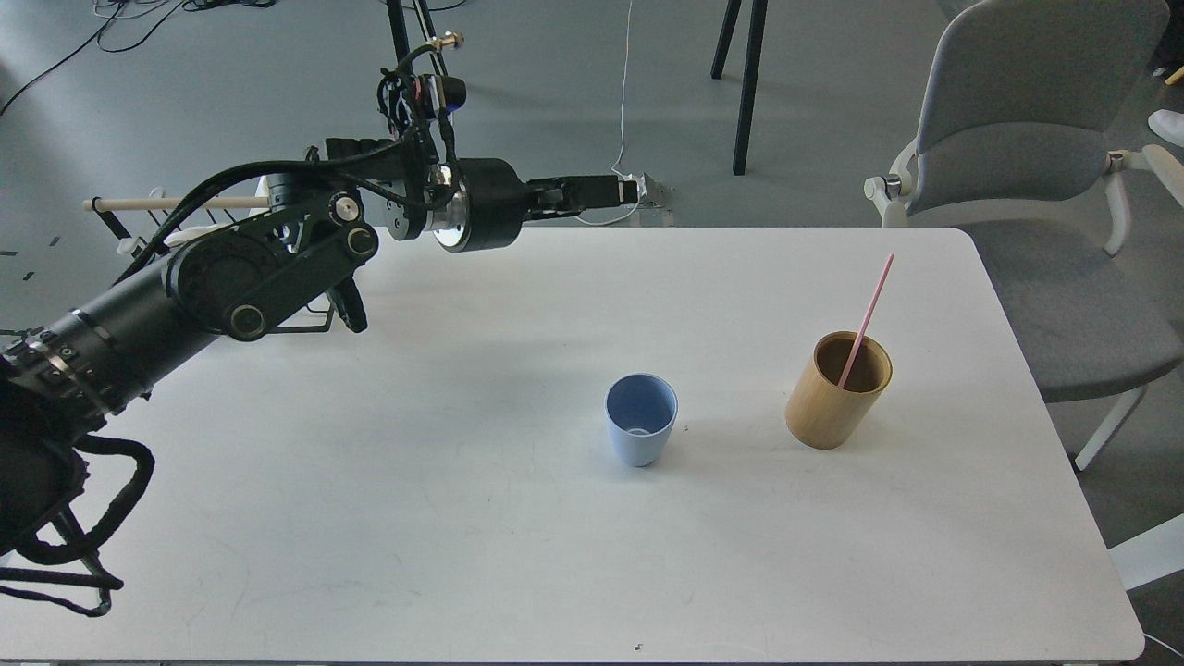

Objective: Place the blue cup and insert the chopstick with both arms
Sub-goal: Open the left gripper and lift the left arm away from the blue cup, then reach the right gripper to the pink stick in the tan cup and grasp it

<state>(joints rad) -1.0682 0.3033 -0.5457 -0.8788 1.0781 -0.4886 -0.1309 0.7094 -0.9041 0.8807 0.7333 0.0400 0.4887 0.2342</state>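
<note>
The blue cup (pixel 640 419) stands upright and empty on the white table (pixel 462 518), right of centre. The pink chopstick (pixel 867 320) leans inside the tan wooden holder (pixel 837 389), to the right of the cup, its top pointing up and right. My left arm reaches in from the left, high over the table's far edge. Its gripper (pixel 622 191) points right, far above and behind the cup, and holds nothing; its fingers look close together, but I cannot tell them apart. My right arm is out of view.
A rack with a pale wooden rod (pixel 176 203) stands at the table's far left, partly behind my left arm. A grey chair (pixel 1036 166) stands off the table's right far corner. Black stand legs (pixel 745 83) are on the floor beyond.
</note>
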